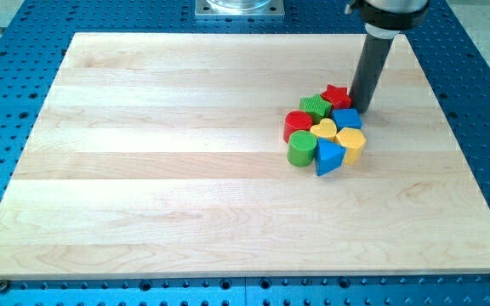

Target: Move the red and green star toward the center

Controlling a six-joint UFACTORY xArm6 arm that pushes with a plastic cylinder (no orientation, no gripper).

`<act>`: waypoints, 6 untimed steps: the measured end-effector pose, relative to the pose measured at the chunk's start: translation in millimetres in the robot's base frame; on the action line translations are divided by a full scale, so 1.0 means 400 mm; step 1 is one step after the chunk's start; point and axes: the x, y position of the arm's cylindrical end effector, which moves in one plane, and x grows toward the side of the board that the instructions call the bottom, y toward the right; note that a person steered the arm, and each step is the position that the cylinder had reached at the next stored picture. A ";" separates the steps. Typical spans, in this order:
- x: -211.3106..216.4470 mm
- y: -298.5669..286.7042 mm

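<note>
A red star (337,94) and a green star (316,106) sit at the top of a tight cluster of blocks on the right half of the wooden board (143,170). The green star touches the red star's lower left. My tip (363,109) stands just to the right of the red star and above a blue block (346,118), very close to both. The rod rises from there to the view's top.
The cluster also holds a red cylinder (297,125), a yellow heart (324,129), a yellow block (351,142), a green cylinder (301,150) and a blue triangular block (328,157). A blue perforated table (483,102) surrounds the board.
</note>
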 end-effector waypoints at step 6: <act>-0.113 -0.369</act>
